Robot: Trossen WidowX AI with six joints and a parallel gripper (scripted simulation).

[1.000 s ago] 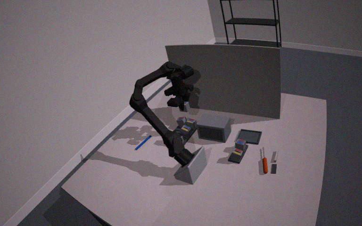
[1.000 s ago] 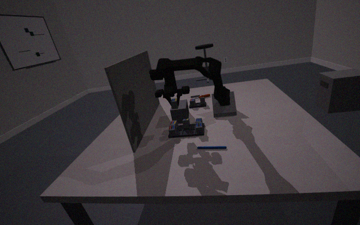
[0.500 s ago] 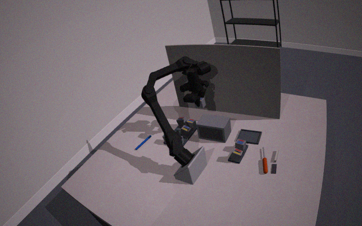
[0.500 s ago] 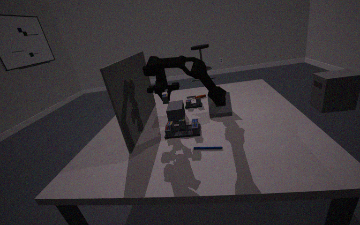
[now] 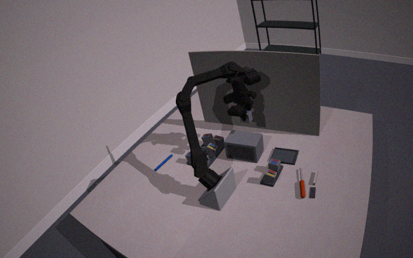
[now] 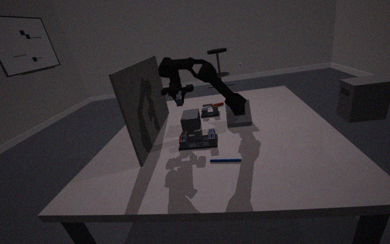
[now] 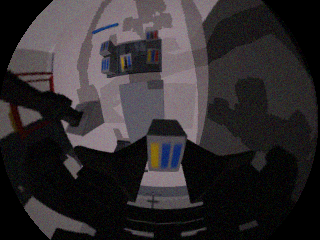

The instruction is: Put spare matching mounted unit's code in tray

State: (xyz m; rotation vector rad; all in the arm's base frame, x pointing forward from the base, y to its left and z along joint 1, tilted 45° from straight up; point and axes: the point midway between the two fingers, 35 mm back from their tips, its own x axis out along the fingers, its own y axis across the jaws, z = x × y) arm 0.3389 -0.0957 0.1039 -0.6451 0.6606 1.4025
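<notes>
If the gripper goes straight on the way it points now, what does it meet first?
The gripper, shut on a spare, points down. It would probably meet the grey unit near its back edge, or else the table between the unit and the panel. The depth is unclear.

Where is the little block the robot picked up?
The little block is up in the air, pinched in the tool, above the grey box and before the upright board.
</notes>
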